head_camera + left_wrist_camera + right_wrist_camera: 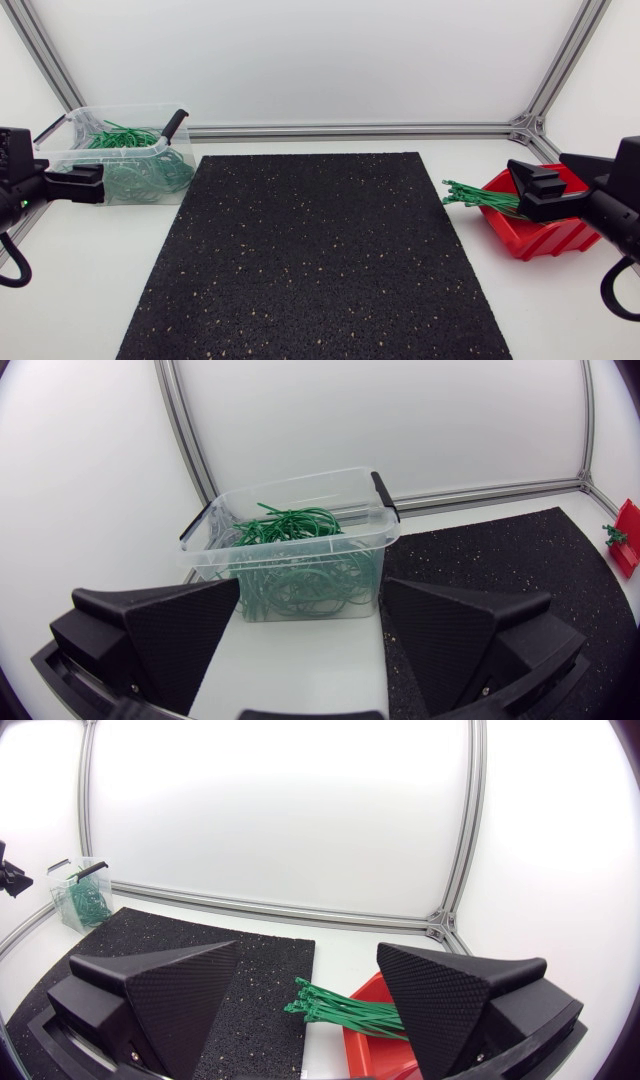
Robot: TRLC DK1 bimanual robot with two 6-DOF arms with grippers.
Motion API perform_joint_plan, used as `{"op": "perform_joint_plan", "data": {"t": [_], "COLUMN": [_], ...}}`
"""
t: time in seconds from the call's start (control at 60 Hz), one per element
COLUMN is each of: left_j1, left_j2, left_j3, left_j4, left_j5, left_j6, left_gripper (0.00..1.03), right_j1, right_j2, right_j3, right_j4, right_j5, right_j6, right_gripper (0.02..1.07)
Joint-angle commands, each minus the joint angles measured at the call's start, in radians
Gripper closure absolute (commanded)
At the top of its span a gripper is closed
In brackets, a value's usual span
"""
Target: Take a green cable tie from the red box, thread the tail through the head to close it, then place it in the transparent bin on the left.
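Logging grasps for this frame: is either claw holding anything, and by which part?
Nothing is held: left claw and right claw are both open and empty.

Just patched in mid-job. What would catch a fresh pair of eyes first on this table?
The red box at the table's right edge stands out most, a bundle of straight green cable ties poking over its rim toward the black mat. Next is the transparent bin at the far left corner, holding a tangle of green ties. The left gripper, facing the bin, and the right gripper, by the box, are open and empty.
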Motion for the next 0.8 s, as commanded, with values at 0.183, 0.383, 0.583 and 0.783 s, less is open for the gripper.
{"op": "perform_joint_plan", "data": {"t": [0.183,0.383,0.583,0.783], "left_j1": [-0.016,-0.037,-0.074,-0.105], "left_j2": [-0.221,-0.369,-0.475,-0.575], "left_j3": [-0.231,-0.375,-0.427,-0.466], "left_j4": [0.151,0.255,0.213,0.159], "left_j5": [0.026,0.037,0.027,0.014], "left_j6": [0.025,0.033,-0.01,-0.064], "left_gripper": [0.03,0.03,0.03,0.03], "right_j1": [0.009,0.029,0.048,0.068], "right_j2": [-0.164,-0.265,-0.364,-0.464], "right_j3": [-0.131,-0.21,-0.286,-0.363], "right_j4": [0.012,0.021,0.03,0.039], "right_j5": [0.027,0.06,0.091,0.123], "right_j6": [0.022,0.042,0.062,0.081], "right_gripper": [0.06,0.06,0.06,0.06]}}
